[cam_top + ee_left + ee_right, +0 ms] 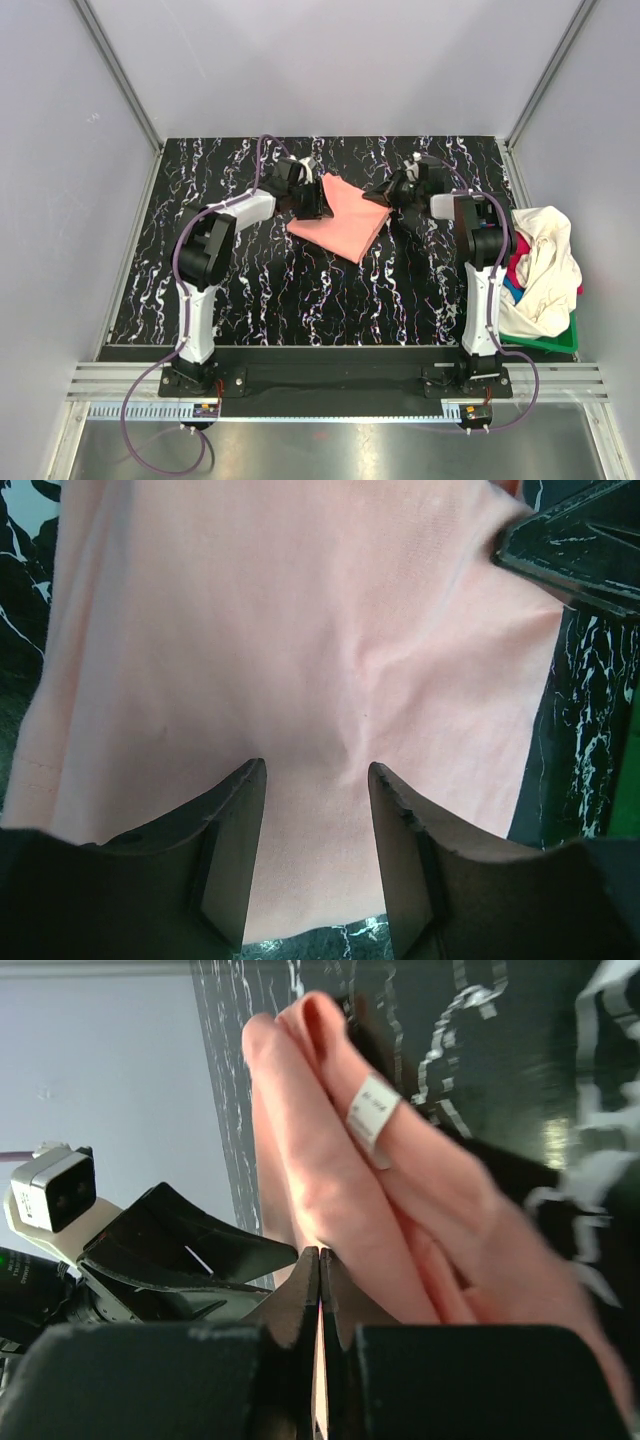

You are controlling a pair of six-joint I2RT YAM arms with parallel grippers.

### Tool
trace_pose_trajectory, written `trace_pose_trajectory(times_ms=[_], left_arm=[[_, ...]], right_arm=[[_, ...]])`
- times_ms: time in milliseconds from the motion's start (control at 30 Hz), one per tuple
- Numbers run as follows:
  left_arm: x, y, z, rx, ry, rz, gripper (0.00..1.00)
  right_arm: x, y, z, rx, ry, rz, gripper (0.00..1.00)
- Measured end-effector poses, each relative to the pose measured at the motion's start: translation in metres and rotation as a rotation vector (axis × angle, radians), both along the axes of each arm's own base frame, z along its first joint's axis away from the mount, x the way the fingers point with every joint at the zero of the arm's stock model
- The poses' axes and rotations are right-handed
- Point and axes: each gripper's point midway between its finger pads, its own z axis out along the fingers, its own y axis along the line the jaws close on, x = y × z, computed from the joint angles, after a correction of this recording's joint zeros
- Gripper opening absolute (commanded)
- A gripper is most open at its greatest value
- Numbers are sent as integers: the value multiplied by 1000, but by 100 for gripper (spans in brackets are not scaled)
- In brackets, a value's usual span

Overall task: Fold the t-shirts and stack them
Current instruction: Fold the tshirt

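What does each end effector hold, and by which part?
The right end effector is shut on the salmon-pink t-shirt, at a folded edge. The left end effector is open, holding nothing.

You see the two fingers of the left gripper [315, 772] standing apart over the salmon-pink t-shirt [300, 630], which covers a small part of the black marbled table [592, 730], with the right gripper [580, 540] at the cloth's upper right corner.
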Motion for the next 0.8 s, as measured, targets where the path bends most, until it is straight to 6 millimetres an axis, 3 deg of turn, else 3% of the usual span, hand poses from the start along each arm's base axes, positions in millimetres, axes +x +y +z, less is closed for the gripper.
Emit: trace_pose_trajectory(times_ms=[167, 333, 433, 567, 667, 800], left_arm=[[2, -4, 2, -30, -5, 8, 50], [-3, -11, 8, -42, -9, -9, 54], [-12, -28, 24, -77, -25, -43, 54], [-33, -65, 40, -146, -42, -129, 50], [-51, -88, 44, -178, -30, -181, 49], [-72, -108, 42, -204, -17, -235, 49]], right_arm=[[9, -26, -5, 23, -19, -42, 3], [12, -39, -8, 33, -27, -51, 3], [9, -39, -11, 31, -10, -43, 3], [3, -39, -11, 10, 29, -14, 5], [-6, -40, 2, -19, 38, 7, 6], [-15, -40, 36, -35, -21, 44, 6]])
